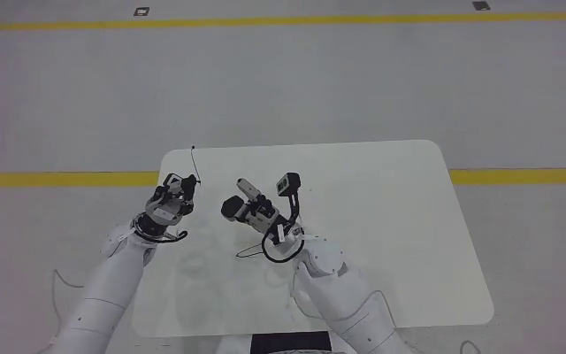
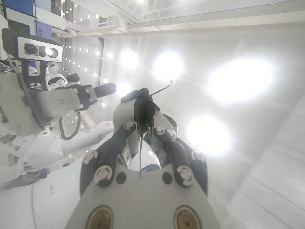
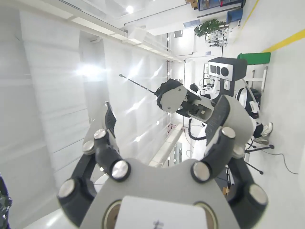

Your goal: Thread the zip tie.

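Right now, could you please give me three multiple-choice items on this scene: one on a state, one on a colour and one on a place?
1. The right gripper is: A. open and empty; B. shut on a cloth; C. shut and empty.
2. The zip tie is: A. yellow; B. black; C. white.
3. The zip tie is held: A. in the left gripper; B. in the right gripper; C. in neither.

Answers: 1 A, its fingers stand wide apart with nothing between them; 2 B, it shows black in both wrist views; 3 A, it sticks out from the left gripper's closed fingers.
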You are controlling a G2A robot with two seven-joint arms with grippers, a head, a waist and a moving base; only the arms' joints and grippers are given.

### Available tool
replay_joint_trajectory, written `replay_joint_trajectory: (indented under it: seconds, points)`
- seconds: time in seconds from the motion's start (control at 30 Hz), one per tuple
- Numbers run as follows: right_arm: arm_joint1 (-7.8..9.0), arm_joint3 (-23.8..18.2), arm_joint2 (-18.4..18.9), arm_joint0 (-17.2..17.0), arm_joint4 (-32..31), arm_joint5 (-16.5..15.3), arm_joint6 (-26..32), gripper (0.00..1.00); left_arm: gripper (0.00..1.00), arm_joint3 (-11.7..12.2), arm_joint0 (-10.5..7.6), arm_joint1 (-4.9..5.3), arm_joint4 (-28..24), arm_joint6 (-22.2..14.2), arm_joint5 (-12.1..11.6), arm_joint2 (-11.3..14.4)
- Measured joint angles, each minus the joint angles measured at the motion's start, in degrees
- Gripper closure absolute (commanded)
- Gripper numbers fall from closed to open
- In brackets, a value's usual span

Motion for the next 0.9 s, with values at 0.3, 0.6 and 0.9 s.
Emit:
replay_joint_trajectory:
  seconds: [0.3,0.6,0.9]
  points:
    - [-0.02,-0.2,-0.1,-0.2,0.4,0.1,-0.1,0.00,1.00,0.0,0.00,0.00,0.0,0.0,0.0,0.0]
    - [-0.15,2.6,-1.1,1.8,10.5,0.0,6.1,0.00,1.00,0.0,0.00,0.00,0.0,0.0,0.0,0.0]
    - [-1.39,6.5,-3.6,4.5,13.8,0.0,7.1,0.51,1.00,0.0,0.00,0.00,0.0,0.0,0.0,0.0]
